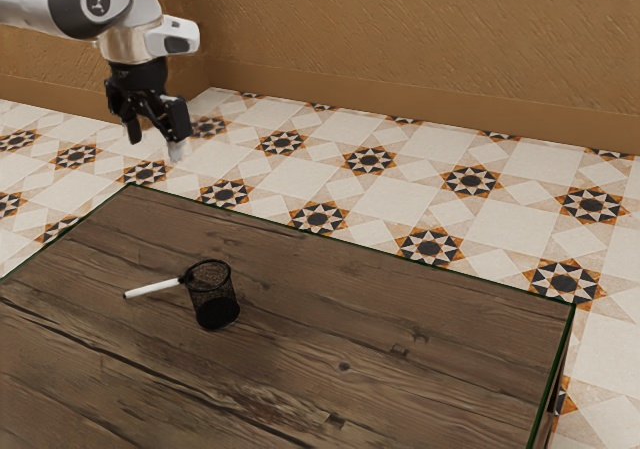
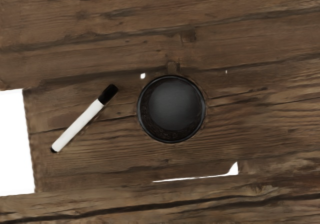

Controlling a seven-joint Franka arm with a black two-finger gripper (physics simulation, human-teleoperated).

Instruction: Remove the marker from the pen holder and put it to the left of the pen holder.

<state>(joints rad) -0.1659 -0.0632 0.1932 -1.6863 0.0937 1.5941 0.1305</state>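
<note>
Marker [image 2: 82,121] beside pen holder [image 1: 217,313], end effector [image 1: 156,143] spread.
A low sweep could set the round marker rolling.

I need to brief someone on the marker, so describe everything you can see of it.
The marker is a slim, straight stick with a smooth, plain white barrel, plastic by its look. A black cap covers one end, and a small black tip finishes the other. It lies on its side on the wooden table, outside the black pen holder, toward the exterior view's left. Its capped end is nearer the holder but points past it, with a gap between. Only the table touches it.
</note>
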